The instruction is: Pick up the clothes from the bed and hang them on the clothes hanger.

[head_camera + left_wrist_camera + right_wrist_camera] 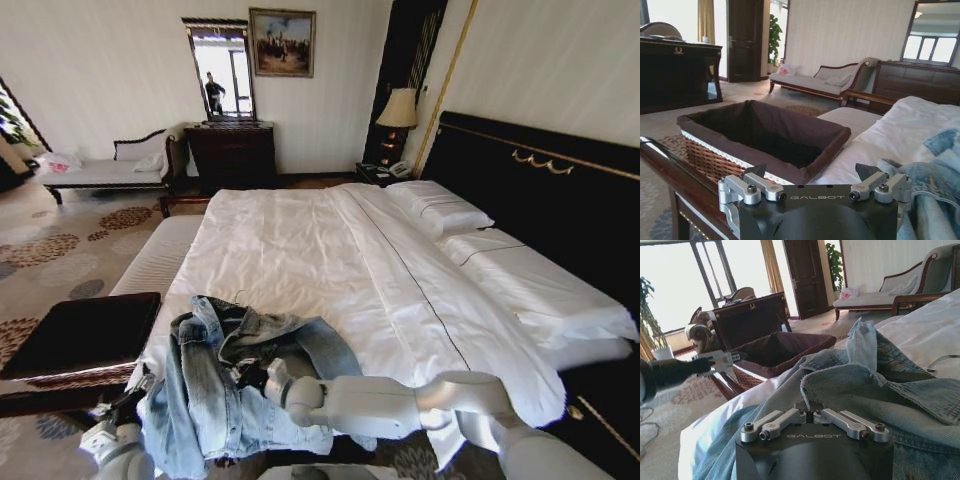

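Jacket (235, 385) pick-up from bed (330, 260) is in hand: right gripper (252, 378) apparently pinched on denim, left gripper (128, 408) spread alongside; letting go of the denim is next.

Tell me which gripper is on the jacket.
The right gripper, pressed into the denim jacket at the bed's foot. The left gripper hangs beside the bed, touching nothing.
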You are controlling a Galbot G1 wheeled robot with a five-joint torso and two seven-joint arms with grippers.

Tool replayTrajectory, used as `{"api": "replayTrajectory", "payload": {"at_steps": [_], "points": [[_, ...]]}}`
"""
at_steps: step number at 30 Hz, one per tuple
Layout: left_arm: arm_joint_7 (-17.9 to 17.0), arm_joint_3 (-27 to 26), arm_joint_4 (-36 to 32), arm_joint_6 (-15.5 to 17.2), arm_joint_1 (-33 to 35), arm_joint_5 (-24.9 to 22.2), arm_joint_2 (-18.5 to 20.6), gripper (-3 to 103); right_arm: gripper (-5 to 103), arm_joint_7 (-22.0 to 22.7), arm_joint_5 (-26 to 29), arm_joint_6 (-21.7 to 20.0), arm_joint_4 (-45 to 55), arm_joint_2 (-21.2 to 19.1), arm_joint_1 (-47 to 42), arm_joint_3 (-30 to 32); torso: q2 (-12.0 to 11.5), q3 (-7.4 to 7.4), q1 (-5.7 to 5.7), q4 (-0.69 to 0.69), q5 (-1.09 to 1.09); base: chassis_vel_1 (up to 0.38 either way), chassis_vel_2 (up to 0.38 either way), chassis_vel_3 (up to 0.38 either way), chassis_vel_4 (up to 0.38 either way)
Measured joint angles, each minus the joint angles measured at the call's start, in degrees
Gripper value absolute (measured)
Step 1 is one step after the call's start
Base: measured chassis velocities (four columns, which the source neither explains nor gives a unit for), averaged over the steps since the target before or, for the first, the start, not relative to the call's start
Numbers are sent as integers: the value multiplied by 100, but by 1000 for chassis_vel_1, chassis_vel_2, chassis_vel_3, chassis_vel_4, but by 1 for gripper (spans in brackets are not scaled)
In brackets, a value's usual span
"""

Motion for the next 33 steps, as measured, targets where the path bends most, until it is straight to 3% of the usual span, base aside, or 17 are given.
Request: {"api": "replayTrajectory", "payload": {"at_steps": [6, 12, 15, 17, 19, 23, 25, 27, 30, 33], "points": [[-20, -89, 61, 14, -60, -65, 35, 100, 0, 614, -154, -166, -651, 455, 53, -223, 0, 0, 0, 1, 0, 0, 0, 0, 0], [-19, -200, 83, 12, -45, -161, 119, 100, 21, 1041, -202, -350, -708, 602, 135, -322, 0, 0, 0, -1, 0, 0, 0, 0, 0], [-18, -336, 101, 12, -37, -272, 209, 100, 37, 1262, 158, -487, -9, 456, 560, -271, 0, 0, 0, 0, 1, 0, 0, 0, 0], [-17, -375, 105, 12, -42, -307, 231, 100, 37, 1316, 275, -558, 182, 420, 678, -218, 0, 0, 0, 0, 0, 0, 0, 0, 0], [-18, -471, 126, 36, -76, -403, 282, 100, 48, 1437, 467, -785, 421, 407, 976, -67, 0, 0, 0, 0, 2, 0, 0, 0, 0], [-98, -576, 279, 137, -169, -475, 332, 100, 64, 1221, 120, -1095, -256, 709, 1421, 9, 0, 0, 0, -1, 1, 0, 0, 0, 0], [-151, -588, 404, 164, -199, -440, 336, 100, 75, 758, -271, -1084, -1098, 1101, 1598, -61, 0, 0, 1, 0, 0, 0, 0, 0, 0], [-156, -589, 416, 165, -196, -439, 336, 100, 75, 509, -402, -991, -1462, 1262, 1634, -107, -1, 1, 1, 0, 0, 0, 0, 0, 0], [-156, -584, 362, 165, -149, -439, 317, 100, 91, -230, -934, -774, -2686, 1820, 1691, -272, -1, 0, 2, 4, 1, 0, 0, 0, 0], [-161, -578, 260, 163, -95, -437, 280, 100, 99, -507, -1097, -878, -3324, 1883, 1689, -376, -1, 0, 1, 2, 0, 0, 0, 0, 0]]}}
